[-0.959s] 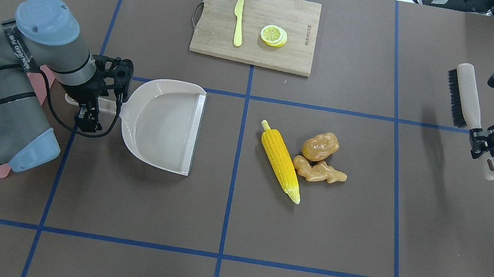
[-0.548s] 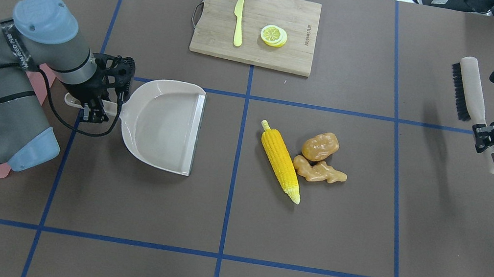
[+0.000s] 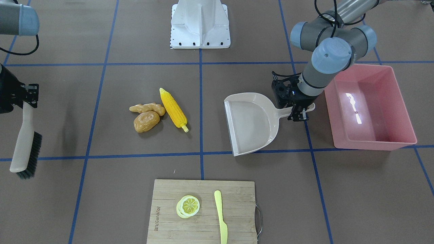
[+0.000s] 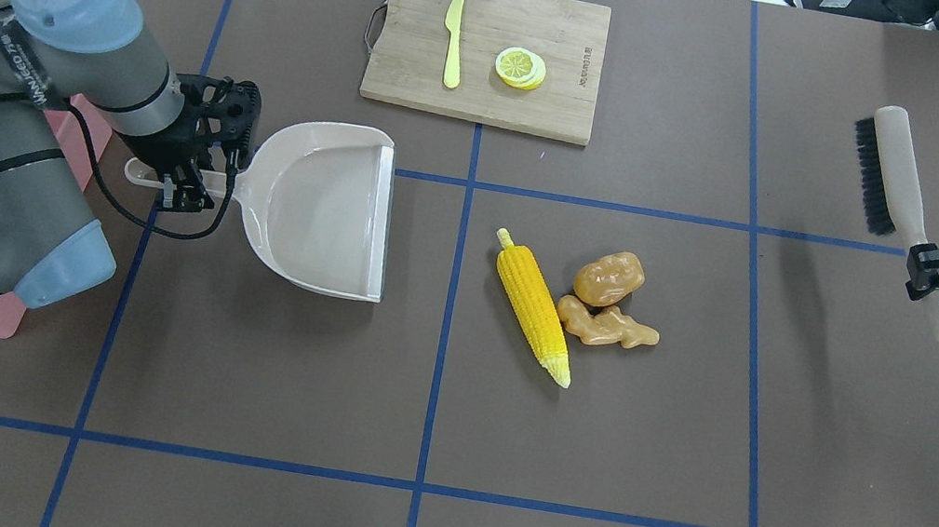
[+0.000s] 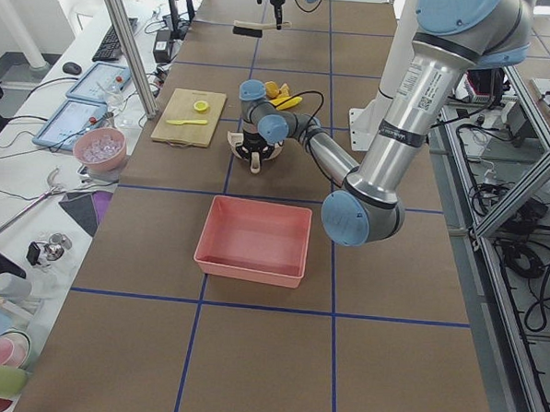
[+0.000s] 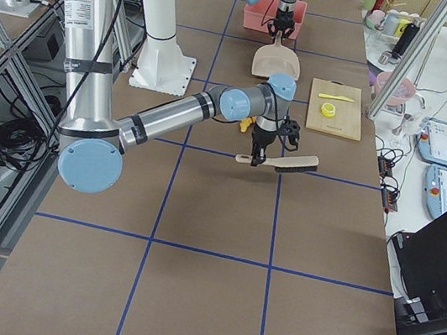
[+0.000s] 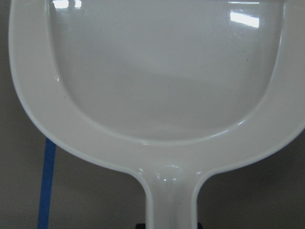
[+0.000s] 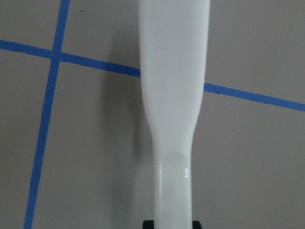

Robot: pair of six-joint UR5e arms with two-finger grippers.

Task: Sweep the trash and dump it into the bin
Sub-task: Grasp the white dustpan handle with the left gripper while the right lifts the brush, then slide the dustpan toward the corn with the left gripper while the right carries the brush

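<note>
left hand (image 4: 181,190): clamped shut on the handle of the dustpan (image 4: 327,208), with the pan's open edge pointing away from the hand toward the food

right hand (image 4: 928,270): closed round the handle of the brush (image 4: 900,195), near the handle's end. The brush is up off the surface (image 4: 426,417) and the bristle end sticks out past the hand

trash (image 4: 579,314): 3 toy foods on the surface between the 2 hands, nearer the left hand and a little beyond the pan's open edge, not touching it

corn cob (image 4: 533,307): the piece closest to the left hand

potato (image 4: 608,278): on the corn's right-hand side, touching the ginger root (image 4: 610,326), which sits up against the corn

bin (image 3: 374,144): pink tub just behind the left hand, opposite side from the pan

cutting board (image 4: 542,105): well apart from both hands, carrying a yellow knife (image 4: 453,39) and lemon slices (image 4: 520,67)
</note>
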